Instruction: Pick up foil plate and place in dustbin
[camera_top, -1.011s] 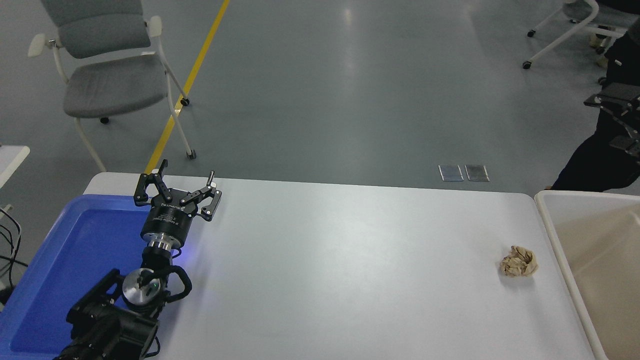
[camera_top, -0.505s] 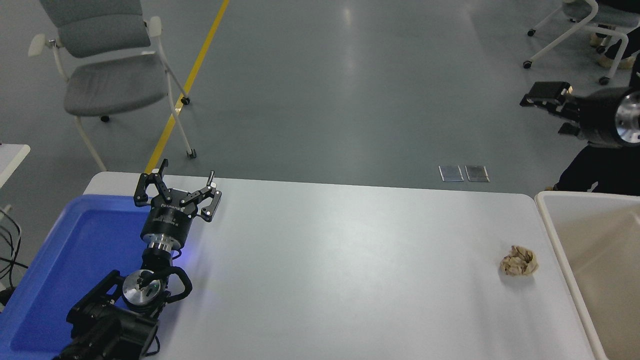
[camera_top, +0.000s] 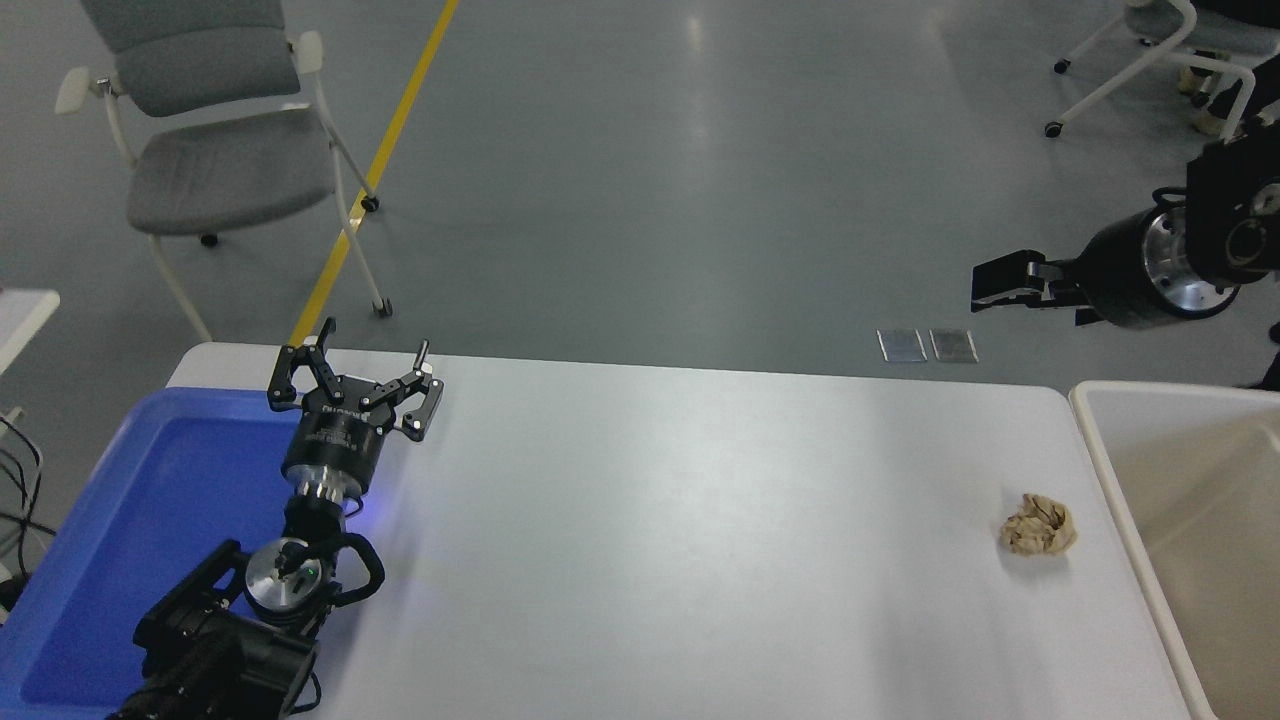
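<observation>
The foil plate does not show in this view. The dustbin (camera_top: 1118, 490), cream with a thick white rim, stands at the table's right edge, and what I see of its inside shows no plate. My right gripper (camera_top: 1005, 282) hangs in the air beyond the table's far right corner, left of and above the dustbin, pointing left. It is seen side-on and nothing shows in it. My left gripper (camera_top: 362, 356) is parked at the lower left with its fingers spread, at the blue tray's far right corner.
A crumpled brown paper ball (camera_top: 1038, 525) lies on the white table (camera_top: 650, 520) just left of the dustbin. A blue tray (camera_top: 150, 480) fills the table's left end. A grey chair (camera_top: 210, 150) stands beyond the table at left.
My right arm has swung lower and to the left, from the right edge towards the table's far right corner. The left arm, paper ball and dustbin have not moved.
</observation>
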